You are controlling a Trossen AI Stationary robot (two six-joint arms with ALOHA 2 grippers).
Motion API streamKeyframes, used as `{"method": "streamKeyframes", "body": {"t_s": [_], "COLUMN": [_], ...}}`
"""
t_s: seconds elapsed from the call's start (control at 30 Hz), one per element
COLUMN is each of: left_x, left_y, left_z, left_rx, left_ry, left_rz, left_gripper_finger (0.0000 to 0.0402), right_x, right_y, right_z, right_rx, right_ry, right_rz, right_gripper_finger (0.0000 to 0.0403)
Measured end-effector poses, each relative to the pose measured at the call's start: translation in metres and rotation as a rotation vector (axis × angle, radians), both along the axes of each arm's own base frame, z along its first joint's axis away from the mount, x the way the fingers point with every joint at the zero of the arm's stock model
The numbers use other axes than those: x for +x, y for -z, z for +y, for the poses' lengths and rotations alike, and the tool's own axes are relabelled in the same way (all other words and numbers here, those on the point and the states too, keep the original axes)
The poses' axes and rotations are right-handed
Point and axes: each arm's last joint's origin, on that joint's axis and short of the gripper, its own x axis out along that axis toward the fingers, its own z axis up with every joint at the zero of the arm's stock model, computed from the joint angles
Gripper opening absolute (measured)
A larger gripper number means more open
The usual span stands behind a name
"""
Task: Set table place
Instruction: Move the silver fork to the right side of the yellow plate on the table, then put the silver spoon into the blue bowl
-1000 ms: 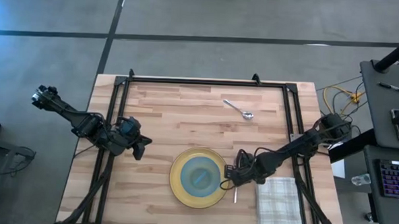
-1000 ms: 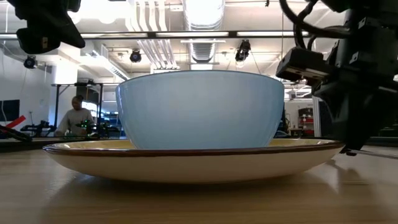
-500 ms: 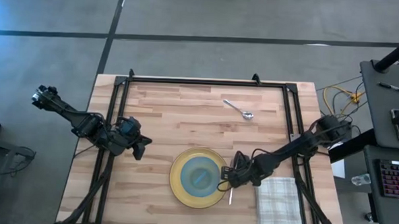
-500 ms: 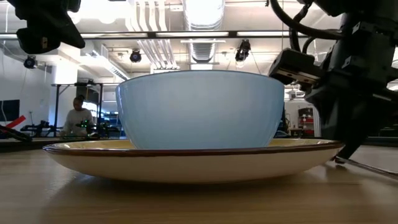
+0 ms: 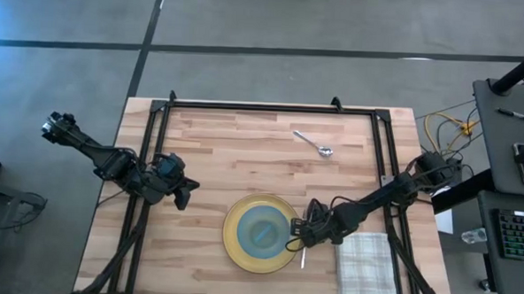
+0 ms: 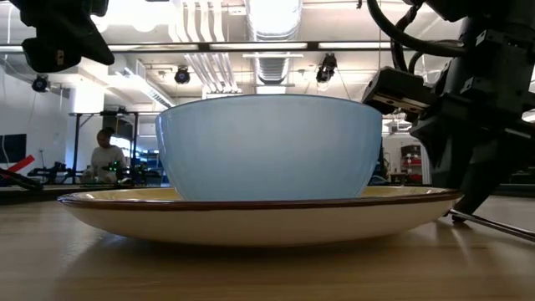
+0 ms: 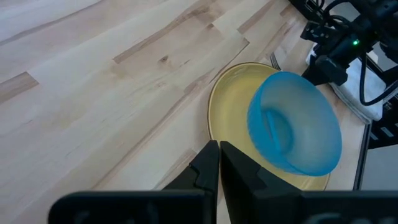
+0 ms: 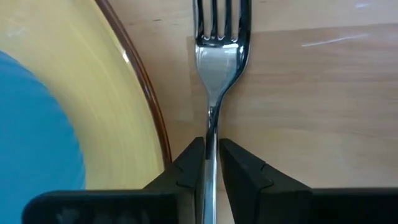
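Because a place setting is built around the plate point(image 5: 258, 234), everything here is best placed from it. The plate lies near the front edge of the table point(image 5: 235, 150), with the blue bowl point(image 5: 263, 231) standing in its middle, so the dish and its bowl already form the centre of the setting. The fork point(image 8: 217, 74) lies flat on the wood just beside the plate's right rim, tines pointing away from the front edge and its handle running parallel to the rim, which is where cutlery belongs. The right gripper point(image 5: 300, 235) is low over that handle; its fingers point(image 8: 186, 165) stand on either side of the thin stem with a narrow gap showing, so the hold looks loosened rather than clenched, and I judge the fork is being let go where it lies. The napkin point(image 5: 364, 268) lies farther right of the plate, beyond the fork, at the table's front corner. The spoon point(image 5: 313, 144) lies well apart from the plate, toward the far edge, not yet brought into the setting. The left gripper point(image 5: 185, 195) hangs to the left of the plate, its fingers point(image 7: 208, 165) pressed together and empty, waiting out of the way.
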Motion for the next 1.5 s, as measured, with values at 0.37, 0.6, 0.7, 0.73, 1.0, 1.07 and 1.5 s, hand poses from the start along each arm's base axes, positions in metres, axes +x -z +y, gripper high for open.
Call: {"method": "streamKeyframes", "body": {"t_s": [0.37, 0.6, 0.7, 0.73, 1.0, 1.07, 1.5], "left_x": [0.000, 0.000, 0.000, 0.000, 0.000, 0.000, -0.002], "left_y": [0.000, 0.000, 0.000, 0.000, 0.000, 0.000, -0.003], "left_z": [0.000, 0.000, 0.000, 0.000, 0.000, 0.000, 0.001], "left_rx": [0.000, 0.000, 0.000, 0.000, -0.001, -0.001, -0.019], "left_ry": [0.000, 0.000, 0.000, 0.000, 0.000, 0.000, 0.001], "left_rz": [0.000, 0.000, 0.000, 0.000, -0.001, -0.002, -0.031], "left_gripper_finger": [0.0000, 0.0000, 0.0000, 0.0000, 0.0000, 0.0000, 0.0000], "right_x": [0.000, 0.002, 0.002, 0.002, 0.000, 0.002, 0.000], "right_y": [-0.002, -0.006, -0.010, -0.012, -0.055, -0.071, -0.135], "right_z": [-0.001, 0.000, 0.000, 0.000, -0.007, -0.014, -0.122], "right_rx": [-0.010, -0.015, -0.034, -0.044, -0.238, -0.293, -0.457], "right_ry": [0.004, 0.004, 0.007, 0.007, 0.005, -0.019, -0.222], "right_rz": [-0.003, -0.012, 0.008, 0.025, 0.127, 0.128, 0.140], "right_gripper_finger": [0.0053, 0.0075, 0.0084, 0.0087, 0.0092, 0.0090, 0.0081]}}
